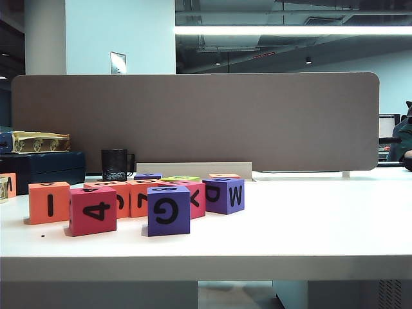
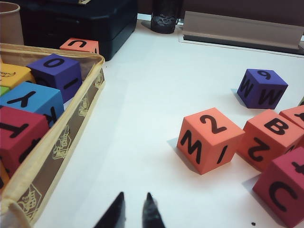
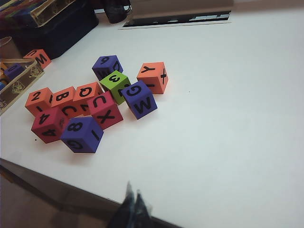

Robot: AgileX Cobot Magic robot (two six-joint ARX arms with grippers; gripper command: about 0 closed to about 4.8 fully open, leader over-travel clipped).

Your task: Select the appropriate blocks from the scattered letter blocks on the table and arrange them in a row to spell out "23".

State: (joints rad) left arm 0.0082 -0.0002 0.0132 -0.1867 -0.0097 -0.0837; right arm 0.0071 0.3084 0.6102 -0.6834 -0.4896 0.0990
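Note:
The scattered letter blocks sit in a cluster on the left half of the white table (image 1: 309,225). An orange block (image 2: 209,140) shows 2 on top with M and I on its sides; it is the leftmost of the cluster (image 3: 38,99) (image 1: 48,201). A lime-green block (image 3: 115,83) with 3 on top sits mid-cluster, and only its top (image 1: 180,178) shows from outside. My left gripper (image 2: 134,202) hovers a short way from the orange block, slightly open and holding nothing. My right gripper (image 3: 133,195) is shut and empty over the table's front edge. Neither arm shows in the exterior view.
A red cube marked 4 (image 1: 93,210) and a purple cube marked G (image 1: 168,210) stand at the front. A fabric bin (image 2: 71,137) with more cubes lies left of the cluster. A black case (image 1: 45,168), a black mug (image 1: 114,165) and a grey partition (image 1: 193,122) line the back.

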